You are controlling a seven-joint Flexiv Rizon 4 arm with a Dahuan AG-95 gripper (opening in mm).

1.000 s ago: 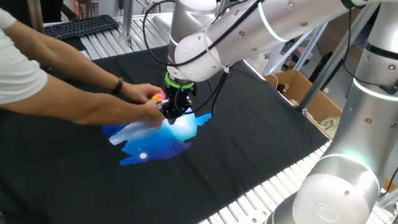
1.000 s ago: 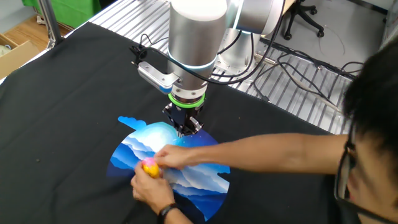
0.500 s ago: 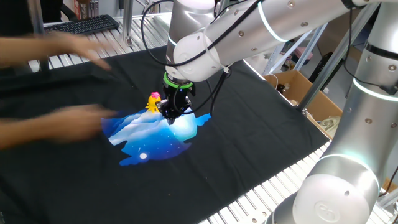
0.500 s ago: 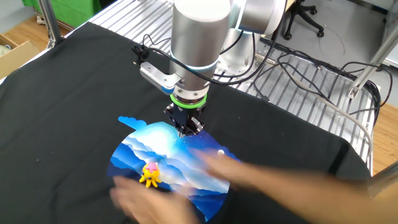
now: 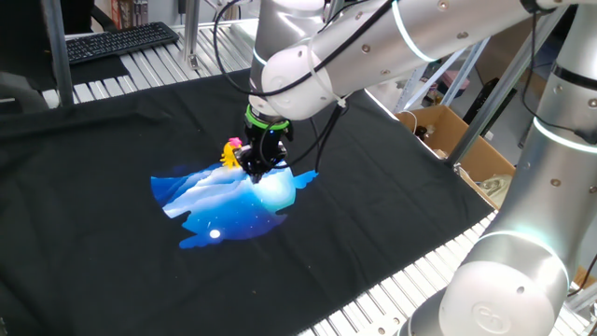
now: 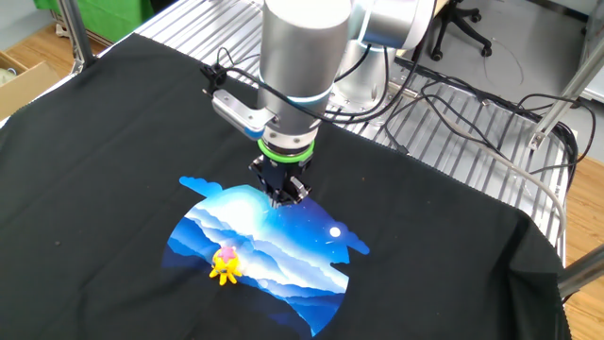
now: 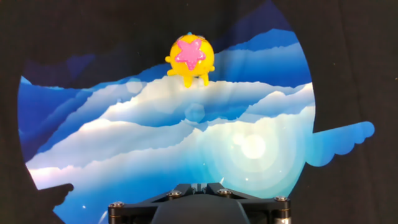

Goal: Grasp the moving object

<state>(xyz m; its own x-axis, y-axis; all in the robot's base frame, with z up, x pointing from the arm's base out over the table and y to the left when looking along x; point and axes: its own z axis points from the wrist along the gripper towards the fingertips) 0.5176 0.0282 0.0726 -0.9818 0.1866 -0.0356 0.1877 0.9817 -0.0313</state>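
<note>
My gripper hangs low over the far edge of the blue patch, jaw spread hidden, while the yellow toy stands across it, apart, straight ahead in my hand view.

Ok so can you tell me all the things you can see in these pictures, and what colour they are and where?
toy figure: one, yellow with a pink star top, at the edge of the printed patch
printed patch: one, blue and white, on the black cloth
black cloth: one, black, spread over the table
table: one, silver slatted metal, under the cloth
keyboard: one, black, far end of the table
cardboard box: one, brown, beside the table
cables: several, black, behind the arm
robot arm: one, silver
gripper: one, black, over the patch, apart from the toy
</note>
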